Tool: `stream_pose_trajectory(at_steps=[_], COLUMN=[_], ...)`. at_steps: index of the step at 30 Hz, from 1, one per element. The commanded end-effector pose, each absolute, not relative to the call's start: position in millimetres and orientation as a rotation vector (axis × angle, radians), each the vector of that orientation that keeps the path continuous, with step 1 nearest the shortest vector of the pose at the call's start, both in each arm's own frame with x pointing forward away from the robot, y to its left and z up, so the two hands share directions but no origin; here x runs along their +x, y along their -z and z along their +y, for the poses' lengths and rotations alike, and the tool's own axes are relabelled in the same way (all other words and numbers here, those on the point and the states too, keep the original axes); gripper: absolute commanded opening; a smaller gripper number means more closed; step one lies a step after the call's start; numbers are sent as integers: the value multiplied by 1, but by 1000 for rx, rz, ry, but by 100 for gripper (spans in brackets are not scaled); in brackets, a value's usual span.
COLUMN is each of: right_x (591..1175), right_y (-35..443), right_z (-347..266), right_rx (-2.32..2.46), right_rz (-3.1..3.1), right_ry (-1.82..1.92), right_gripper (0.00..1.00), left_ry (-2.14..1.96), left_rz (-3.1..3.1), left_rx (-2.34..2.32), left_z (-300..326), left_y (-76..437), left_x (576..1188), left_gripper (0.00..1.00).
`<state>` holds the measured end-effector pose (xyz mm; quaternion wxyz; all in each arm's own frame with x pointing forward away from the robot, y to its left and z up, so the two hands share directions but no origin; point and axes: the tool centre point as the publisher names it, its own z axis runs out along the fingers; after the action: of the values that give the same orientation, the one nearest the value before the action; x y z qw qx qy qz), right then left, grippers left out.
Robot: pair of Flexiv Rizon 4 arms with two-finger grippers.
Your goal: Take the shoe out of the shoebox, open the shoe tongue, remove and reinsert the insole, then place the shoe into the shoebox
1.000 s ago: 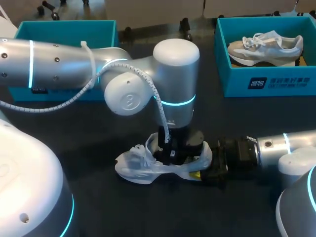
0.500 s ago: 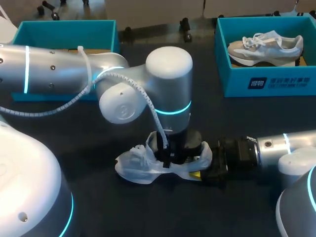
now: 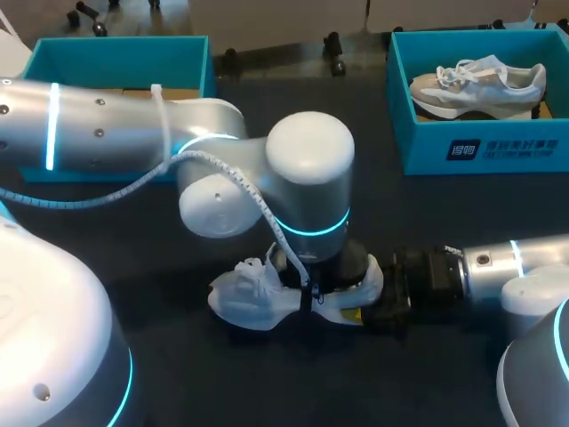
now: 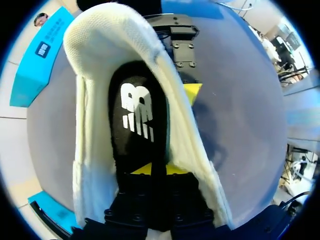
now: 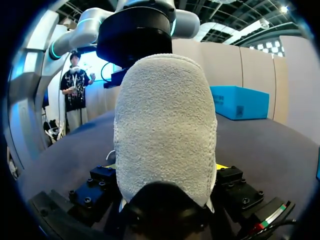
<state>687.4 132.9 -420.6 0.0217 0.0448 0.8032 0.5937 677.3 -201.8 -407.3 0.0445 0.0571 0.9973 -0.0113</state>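
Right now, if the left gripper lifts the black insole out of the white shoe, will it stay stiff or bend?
Probably it bends: the black insole looks thin and lies flat inside the white shoe. It is likely light. The soft walls may drag on it, so the right gripper clamping the heel should help.

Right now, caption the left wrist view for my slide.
Left gripper inside the white shoe, at its black insole, on the dark table.
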Motion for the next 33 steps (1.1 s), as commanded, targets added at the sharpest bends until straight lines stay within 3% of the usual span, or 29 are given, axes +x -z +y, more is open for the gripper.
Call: stream_pose_trajectory(at_steps=[1,3,33], right_x=[686,686,686], right_y=[417,417,417], right_z=[135,135,135], right_rx=[138,138,138], right_rz=[2496,2496,2496], right_ry=[-1834,-1834,-1834], right_gripper=[0,0,0], left_ry=[5,4,357], left_rz=[3012,3014,3303], left_rx=[142,128,236], left_z=[-211,-211,-192], left_y=[410,408,354], left_x=[687,692,675], left_gripper=[6,0,0])
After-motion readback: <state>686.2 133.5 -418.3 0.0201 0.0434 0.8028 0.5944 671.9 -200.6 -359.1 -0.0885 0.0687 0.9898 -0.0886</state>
